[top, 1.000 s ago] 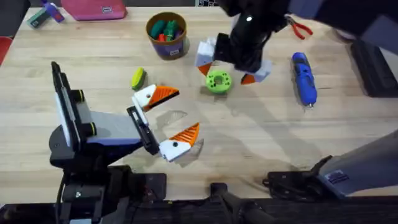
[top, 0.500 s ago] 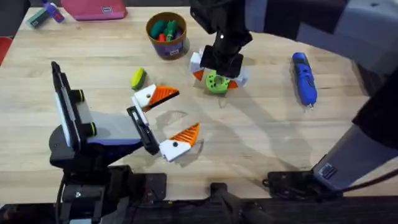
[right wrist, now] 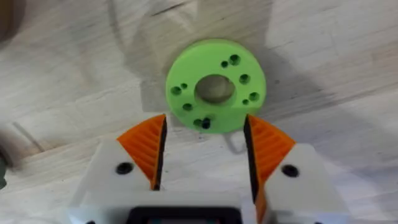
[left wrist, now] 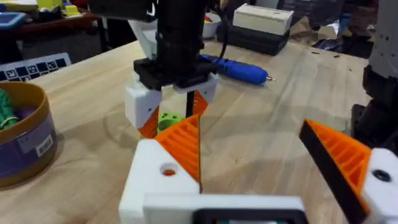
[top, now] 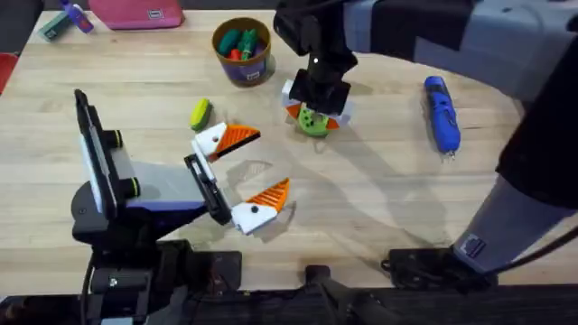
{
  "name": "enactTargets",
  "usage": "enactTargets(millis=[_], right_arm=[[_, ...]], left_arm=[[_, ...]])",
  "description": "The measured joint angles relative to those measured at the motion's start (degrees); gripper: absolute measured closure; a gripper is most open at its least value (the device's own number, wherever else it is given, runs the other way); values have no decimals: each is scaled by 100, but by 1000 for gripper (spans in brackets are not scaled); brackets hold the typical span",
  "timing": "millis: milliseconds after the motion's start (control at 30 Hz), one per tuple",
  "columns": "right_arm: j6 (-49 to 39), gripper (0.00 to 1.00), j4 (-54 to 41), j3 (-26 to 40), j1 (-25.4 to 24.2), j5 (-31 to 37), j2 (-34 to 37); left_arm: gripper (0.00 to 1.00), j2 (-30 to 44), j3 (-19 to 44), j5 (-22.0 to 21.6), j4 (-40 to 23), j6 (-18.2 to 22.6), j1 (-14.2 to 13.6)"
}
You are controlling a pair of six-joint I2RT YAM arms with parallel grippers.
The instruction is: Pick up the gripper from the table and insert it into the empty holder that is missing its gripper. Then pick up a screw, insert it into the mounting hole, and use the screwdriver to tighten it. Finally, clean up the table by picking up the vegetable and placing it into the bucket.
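Green ring (right wrist: 215, 86) on the wooden table (top: 379, 199), right end effector (right wrist: 205, 152) spread open over its near edge, gripping nothing, left end effector (left wrist: 261, 155) open and empty, screwdriver (top: 442, 112) well apart

A green ring (right wrist: 215, 87) with small holes lies on the wooden table (right wrist: 323, 68) just beyond the open orange-padded jaws.

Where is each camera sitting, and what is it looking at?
Overhead: above the table, looking down; both arms show, right gripper over the green ring.
Left wrist: on the left arm, looking across the table; left gripper open, blue screwdriver behind.
Right wrist: looking straight down; open orange pads by the ring.
All three views share the green ring.
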Motion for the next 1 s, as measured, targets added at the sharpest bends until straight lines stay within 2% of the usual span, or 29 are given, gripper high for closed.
enactTargets(millis=[100,267,1000], right_arm=[[20,347,11,-2,0,4,57],[37,436,28,-2,0,22,57],[105,588,30,-9,52,173,57]], left_arm=[[16,2,0,0,2,2,0],[15,0,0,0,2,2,0],[15,0,0,2,2,0,0]])
